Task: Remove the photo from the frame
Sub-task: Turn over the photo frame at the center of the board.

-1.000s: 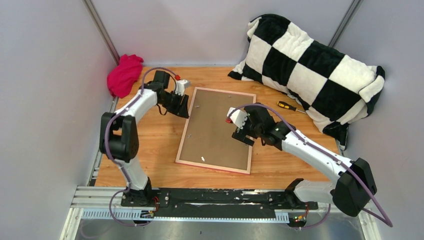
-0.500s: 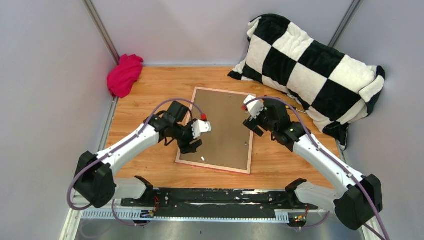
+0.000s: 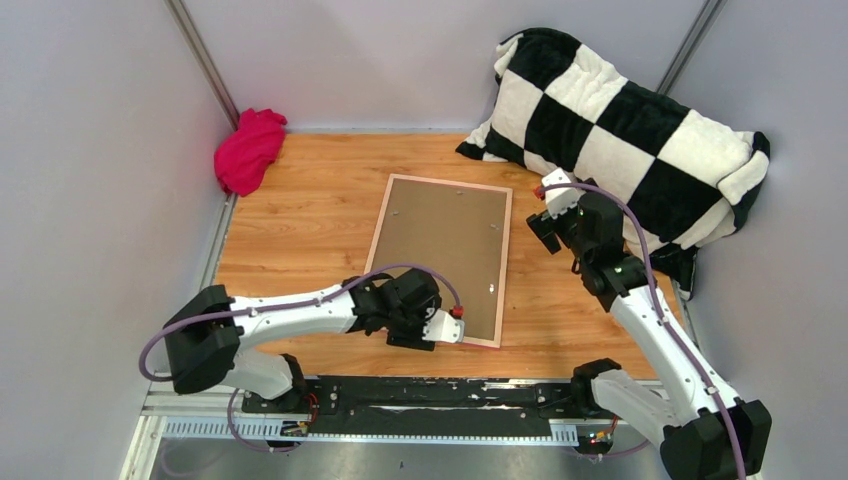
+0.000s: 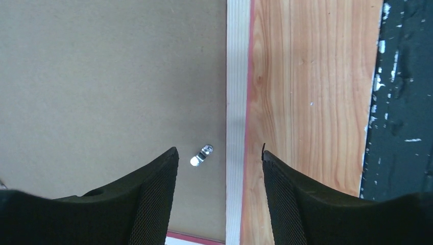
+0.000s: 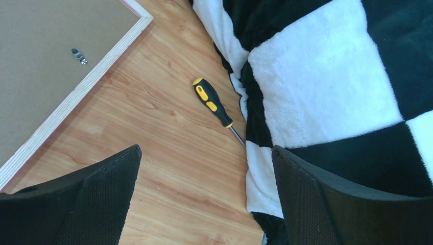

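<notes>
The frame (image 3: 450,182) lies face down on the wooden table, its brown backing board (image 3: 435,245) up and a pink line along its outer edge. The photo is hidden under the board. My left gripper (image 3: 408,325) hangs open over the frame's near edge by the near-left corner. In the left wrist view it (image 4: 218,150) holds nothing, its fingers to either side of the pale rim (image 4: 236,76), with a small metal clip (image 4: 201,154) beside the left finger. My right gripper (image 3: 545,228) is open and empty over bare table right of the frame (image 5: 81,92).
A black-and-white checkered pillow (image 3: 620,130) fills the back right. A yellow-handled screwdriver (image 5: 212,102) lies beside it, next to my right gripper. A magenta cloth (image 3: 248,150) sits in the back-left corner. The black mounting rail (image 3: 420,395) runs along the table's near edge.
My left arm swung from the frame's far-left corner to its near edge, and its jaws stand wider. My right arm moved off the board to the table right of the frame.
</notes>
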`<state>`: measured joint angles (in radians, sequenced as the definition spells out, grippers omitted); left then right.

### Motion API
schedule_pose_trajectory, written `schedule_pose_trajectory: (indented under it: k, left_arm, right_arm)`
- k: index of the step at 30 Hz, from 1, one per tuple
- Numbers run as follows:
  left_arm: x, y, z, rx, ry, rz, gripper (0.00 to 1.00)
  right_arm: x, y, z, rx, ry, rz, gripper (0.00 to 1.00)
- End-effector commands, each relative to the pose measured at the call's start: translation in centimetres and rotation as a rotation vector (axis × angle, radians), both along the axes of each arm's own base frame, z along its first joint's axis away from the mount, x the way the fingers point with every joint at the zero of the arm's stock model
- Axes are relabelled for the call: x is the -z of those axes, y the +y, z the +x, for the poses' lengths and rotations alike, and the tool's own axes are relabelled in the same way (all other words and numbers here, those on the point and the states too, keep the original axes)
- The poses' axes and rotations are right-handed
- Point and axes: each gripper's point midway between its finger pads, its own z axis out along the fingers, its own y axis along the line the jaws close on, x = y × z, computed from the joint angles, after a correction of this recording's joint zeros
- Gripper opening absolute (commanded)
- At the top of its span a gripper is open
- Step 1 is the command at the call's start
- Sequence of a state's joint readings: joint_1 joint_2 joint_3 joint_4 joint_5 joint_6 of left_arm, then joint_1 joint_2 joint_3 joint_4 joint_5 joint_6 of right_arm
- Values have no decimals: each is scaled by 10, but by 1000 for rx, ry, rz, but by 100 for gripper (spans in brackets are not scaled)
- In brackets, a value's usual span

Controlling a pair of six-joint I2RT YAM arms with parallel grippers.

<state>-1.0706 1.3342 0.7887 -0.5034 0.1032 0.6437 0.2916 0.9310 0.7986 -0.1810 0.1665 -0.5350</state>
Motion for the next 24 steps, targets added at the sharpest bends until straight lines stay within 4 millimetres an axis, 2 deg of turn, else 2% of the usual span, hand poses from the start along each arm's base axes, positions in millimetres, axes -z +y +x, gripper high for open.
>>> schedule_pose_trajectory:
  k: [1, 5, 15, 24]
  left_arm:
    - [3, -13, 10, -10, -85, 16, 63]
    - [8, -18, 11, -9, -94, 33, 60]
    - [30, -17, -14, 64, 23, 89, 53]
    - [52, -9, -7, 45, 14, 179, 34]
  right_arm:
    - [5, -6, -1, 23, -2, 24, 98]
    - [9, -4, 0, 16, 14, 23, 98]
    - [10, -3, 0, 9, 15, 23, 98]
    - [11, -2, 0, 4, 19, 24, 97]
